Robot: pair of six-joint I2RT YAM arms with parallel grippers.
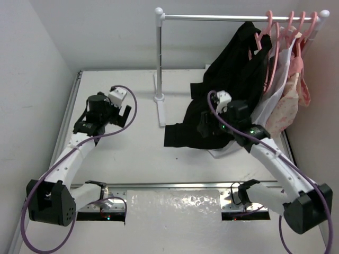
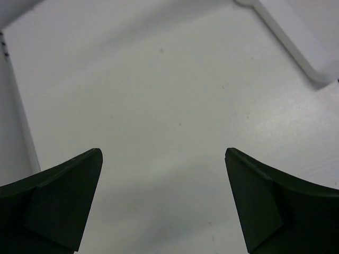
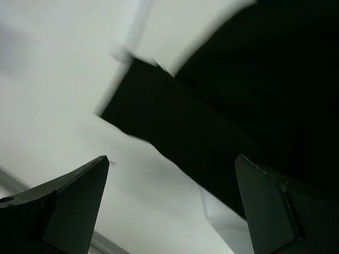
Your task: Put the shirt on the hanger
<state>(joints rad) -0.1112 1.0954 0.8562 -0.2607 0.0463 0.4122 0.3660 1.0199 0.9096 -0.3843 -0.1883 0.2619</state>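
The black shirt (image 1: 233, 69) hangs by its upper part at the rack's right end, over a light-pink hanger (image 1: 263, 39), and its lower part spills onto the table (image 1: 183, 132). My right gripper (image 1: 203, 128) is open and empty, just above the shirt's lower edge. In the right wrist view the gripper (image 3: 172, 161) has its jaws wide apart, with the shirt (image 3: 233, 106) filling the upper right. My left gripper (image 1: 125, 112) is open and empty over bare table at the left, far from the shirt. In its own view (image 2: 163, 153) only the table shows between the jaws.
The clothes rack's post (image 1: 159, 58) and foot (image 1: 160, 111) stand mid-table, and the foot shows in the left wrist view (image 2: 288, 37). Several pink hangers (image 1: 296, 24), a white shirt (image 1: 275, 90) and a pink floral garment (image 1: 288, 108) hang at the right end. A white cloth corner (image 3: 225, 225) lies under the black shirt.
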